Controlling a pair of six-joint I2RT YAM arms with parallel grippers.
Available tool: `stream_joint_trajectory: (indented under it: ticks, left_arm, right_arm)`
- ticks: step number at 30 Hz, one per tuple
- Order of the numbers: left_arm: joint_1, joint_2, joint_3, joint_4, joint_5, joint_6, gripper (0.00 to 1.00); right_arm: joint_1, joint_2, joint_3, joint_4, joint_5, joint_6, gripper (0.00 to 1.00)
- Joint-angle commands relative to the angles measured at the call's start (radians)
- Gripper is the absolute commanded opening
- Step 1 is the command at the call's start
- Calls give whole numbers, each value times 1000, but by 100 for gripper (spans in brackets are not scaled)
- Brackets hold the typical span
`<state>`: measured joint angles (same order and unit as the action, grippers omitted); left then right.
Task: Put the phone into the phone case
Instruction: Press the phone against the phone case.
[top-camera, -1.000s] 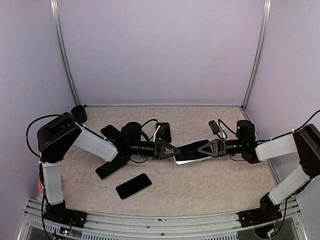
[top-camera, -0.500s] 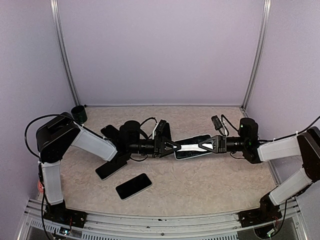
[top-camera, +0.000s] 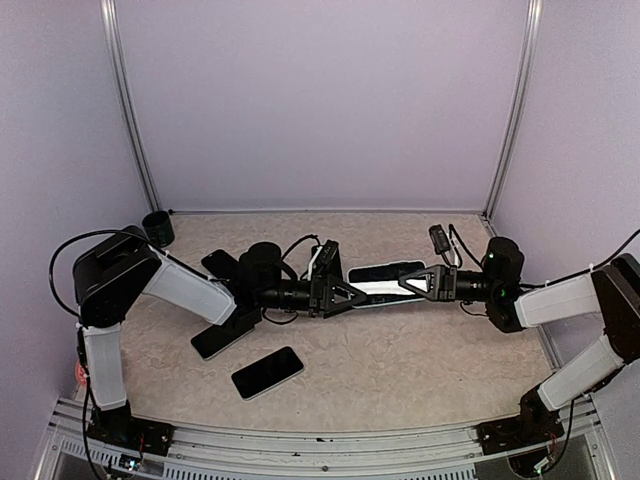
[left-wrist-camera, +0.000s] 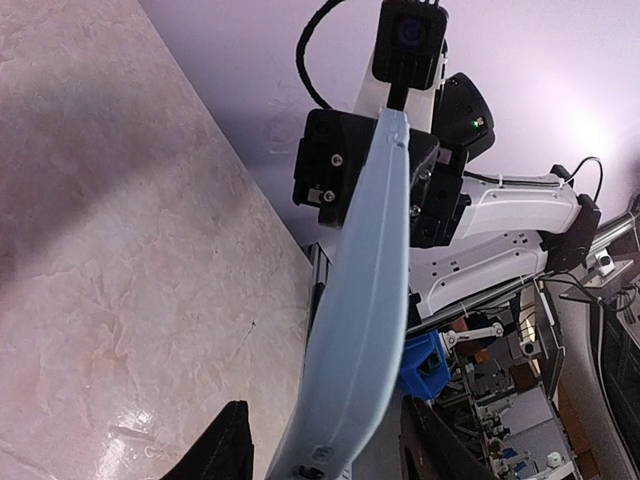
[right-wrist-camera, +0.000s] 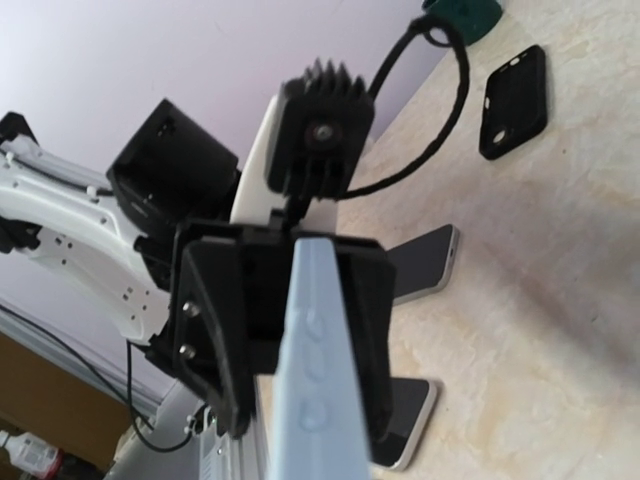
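the light-blue phone case (top-camera: 385, 290) is up in the air over the middle of the desk (top-camera: 400, 370), turned on edge between the two arms. a dark face shows on its near side, which i take to be the phone (top-camera: 385, 272), but i can't tell if it's fully clicked in.

the right pincer (top-camera: 405, 283) is clamped on the right end. the left pincer (top-camera: 358, 297) has its jaws spread with the left end sitting between them, and the left wrist view shows a gap on both sides.

so here's my worry: the whole thing hangs off one pinch at one end. that's a long lever on a smooth edge, so it could sag, twist or slide out and smack the desk. and if either arm shifts sideways, an open left finger could clip the end and lever the case loose, or pop a half-seated phone out.
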<state>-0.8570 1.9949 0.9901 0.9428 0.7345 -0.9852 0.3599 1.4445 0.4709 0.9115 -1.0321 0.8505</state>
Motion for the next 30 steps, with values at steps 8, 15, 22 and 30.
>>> stream_joint_trajectory:
  ticks: [8,15,22,30]
  left_arm:
    - [-11,22,32,52,31,-7,42]
    - [-11,27,30,69,35,-18,25]
    - [-9,28,30,72,32,-22,8]
    - [-2,23,21,73,24,-19,16]
  right_arm:
    - [8,-15,-13,77,35,0,0]
    - [8,-32,-14,31,52,-41,0]
    - [8,-69,-9,-61,84,-114,0]
    - [8,-104,-3,-133,100,-160,0]
